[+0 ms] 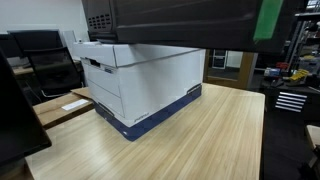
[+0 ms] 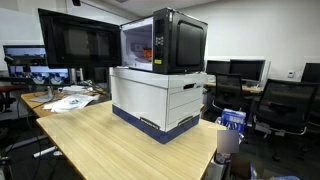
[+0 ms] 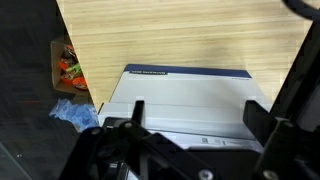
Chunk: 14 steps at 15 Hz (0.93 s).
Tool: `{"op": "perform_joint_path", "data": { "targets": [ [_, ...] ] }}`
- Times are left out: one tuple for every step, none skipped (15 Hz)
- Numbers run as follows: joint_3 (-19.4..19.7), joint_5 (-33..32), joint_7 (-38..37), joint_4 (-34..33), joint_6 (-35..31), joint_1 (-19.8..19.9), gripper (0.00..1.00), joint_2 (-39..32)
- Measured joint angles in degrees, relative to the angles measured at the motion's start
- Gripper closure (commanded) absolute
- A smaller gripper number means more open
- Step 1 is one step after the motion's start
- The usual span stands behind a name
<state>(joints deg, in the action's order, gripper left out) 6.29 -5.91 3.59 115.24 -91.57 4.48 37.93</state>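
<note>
Gripper (image 3: 195,125): black, its two fingers (image 3: 136,112) spread wide with nothing between them. It shows only in the wrist view, poised above the box and looking down its side.
Box (image 3: 190,100): directly below the gripper, standing on the table with a side close to one edge. It is white cardboard, rectangular, with flat matte walls and crisp corners.
Handling: I'd judge the box light and a bit soft by itself, with walls that dent under a hard pinch. With the load on top it will be heavy and slow to shift. The smooth faces offer no grip except the handhold cut in the end, so that, the lid's rim or a low push on a wall looks the better hold.
Base (image 3: 185,72): dark blue band round the box's foot, lying flat on the wood.
Microwave (image 2: 165,42): black, boxy, hard-shelled and glossy-doored, resting square on the box's top.
Table (image 3: 180,35): pale wood-grain top, smooth and dull.
Bag (image 3: 75,113): crumpled blue plastic, down past the table's edge.
Carton (image 3: 68,68): brown and open, with orange bits inside, on the floor near the bag.
Monitors (image 2: 85,40): large dark screens, well behind the table.
</note>
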Motion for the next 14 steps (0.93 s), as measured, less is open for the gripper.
{"op": "perform_joint_path", "data": {
  "targets": [
    [-0.21,0.28,0.19,-0.21,0.00,-0.70,0.00,1.27],
    [-0.56,0.73,0.33,-0.24,-0.01,-1.56,0.00,2.66],
    [-1.16,1.38,0.43,-0.22,-0.02,-2.70,0.00,4.23],
    [-1.65,1.82,0.51,-0.17,-0.10,-3.58,0.00,5.14],
    [-2.23,2.32,0.62,0.00,-0.27,-4.59,0.00,5.95],
    [-2.82,2.74,0.71,0.34,-0.48,-5.59,0.00,6.66],
    [-3.63,3.30,0.75,0.88,-0.74,-6.72,0.00,7.40],
    [-4.19,3.62,0.77,1.32,-1.02,-7.56,0.00,7.83],
    [-4.84,3.91,1.10,1.89,-1.43,-8.62,0.00,8.32],
    [-5.27,4.09,1.53,2.56,-1.99,-9.49,0.00,8.77],
    [-5.53,4.26,2.00,3.17,-2.63,-10.19,0.00,9.15],
    [-5.77,4.46,2.73,3.93,-3.42,-11.06,0.04,9.64],
    [-5.84,4.55,3.15,4.38,-3.87,-11.61,0.18,9.94],
    [-5.93,4.65,3.67,4.86,-4.40,-12.19,0.29,10.31]
  ]
}}
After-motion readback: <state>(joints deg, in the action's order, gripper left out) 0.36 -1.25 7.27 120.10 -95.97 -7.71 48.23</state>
